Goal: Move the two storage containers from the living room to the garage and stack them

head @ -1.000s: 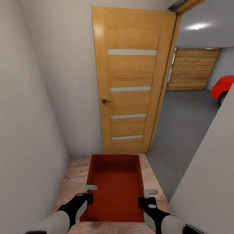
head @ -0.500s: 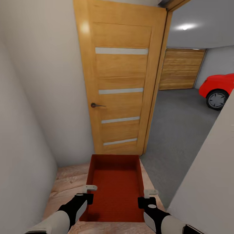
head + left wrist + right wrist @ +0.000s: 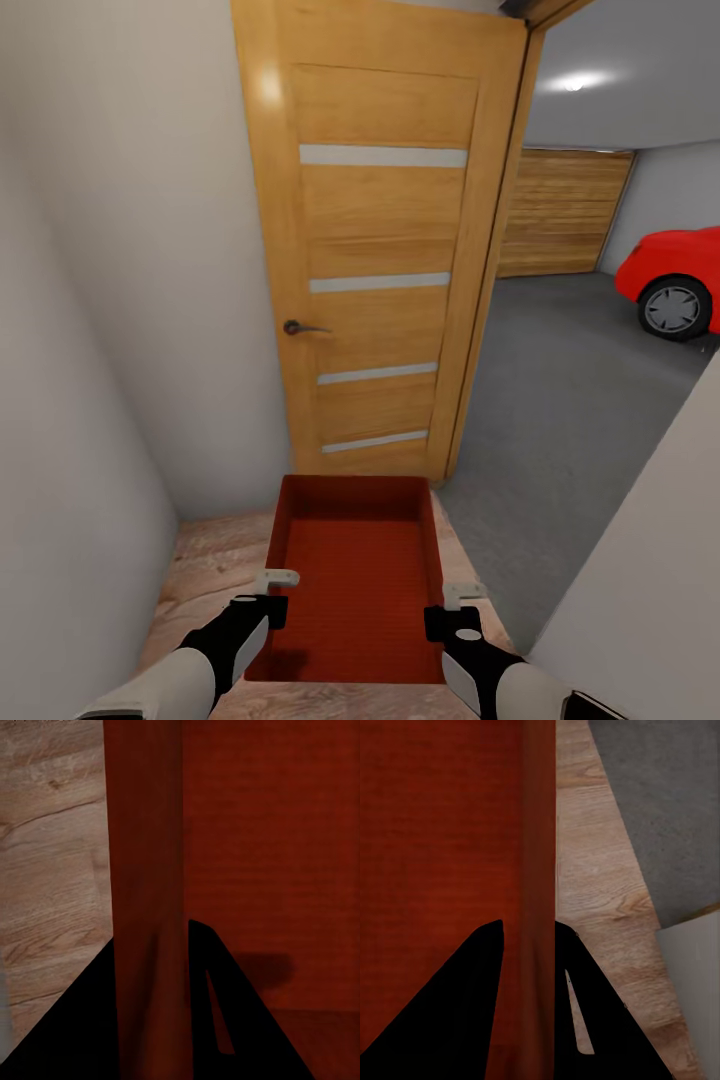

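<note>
Garage (image 3: 590,370): dark grey concrete floor, plank door and a red car (image 3: 672,280), seen through the open doorway ahead and to the right; likely the destination, not yet entered.

Door (image 3: 375,240): tall wooden leaf with pale glazed strips, swung open against the white hallway wall, leaving the way clear.

Hallway floor (image 3: 215,560): light wood planks underfoot, meeting the concrete at the threshold.

Storage container (image 3: 355,590): one orange-red open-top bin, empty, carried level and low in front of the robot above the planks, long side pointing at the door; held from both sides, probably so it rides steady through the doorway.

Left gripper (image 3: 268,597): jaws clamped over the bin's left wall, one finger inside and one outside, as the left wrist view shows.

Right gripper (image 3: 452,608): jaws clamped astride the right wall likewise, planks just beyond it in the right wrist view.
</note>
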Controlling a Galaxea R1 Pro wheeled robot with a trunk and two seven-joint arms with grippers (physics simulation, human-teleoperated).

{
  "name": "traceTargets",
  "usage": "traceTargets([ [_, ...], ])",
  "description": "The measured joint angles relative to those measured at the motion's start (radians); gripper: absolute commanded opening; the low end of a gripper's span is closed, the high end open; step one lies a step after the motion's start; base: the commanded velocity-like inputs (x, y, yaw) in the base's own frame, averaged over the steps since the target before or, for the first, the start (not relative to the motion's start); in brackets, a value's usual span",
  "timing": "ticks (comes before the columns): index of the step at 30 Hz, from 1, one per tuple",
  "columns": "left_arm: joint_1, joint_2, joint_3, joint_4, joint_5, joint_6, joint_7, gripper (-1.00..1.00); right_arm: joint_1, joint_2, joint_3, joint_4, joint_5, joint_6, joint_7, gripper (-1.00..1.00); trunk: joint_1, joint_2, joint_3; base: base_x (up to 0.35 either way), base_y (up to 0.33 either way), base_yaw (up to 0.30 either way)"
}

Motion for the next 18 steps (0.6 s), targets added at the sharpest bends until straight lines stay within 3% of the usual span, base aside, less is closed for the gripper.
traceTargets([
  [6,0.000,0.000,0.000,-0.001,0.000,-0.001,0.000,-1.00,0.000,0.000,0.000,0.000,0.000,-0.001,0.000,-1.00,0.000,0.000,0.000,0.105,0.312,-0.020],
  [12,0.000,0.000,0.000,0.000,0.000,-0.001,0.000,-1.00,0.000,0.000,0.000,0.000,0.000,-0.001,0.000,-1.00,0.000,0.000,0.000,0.106,0.295,-0.193],
  [18,0.000,0.000,0.000,0.000,0.000,-0.001,-0.001,-1.00,0.000,0.000,0.000,0.000,0.000,-0.001,-0.001,-1.00,0.000,0.000,0.000,0.031,0.060,-0.243],
])
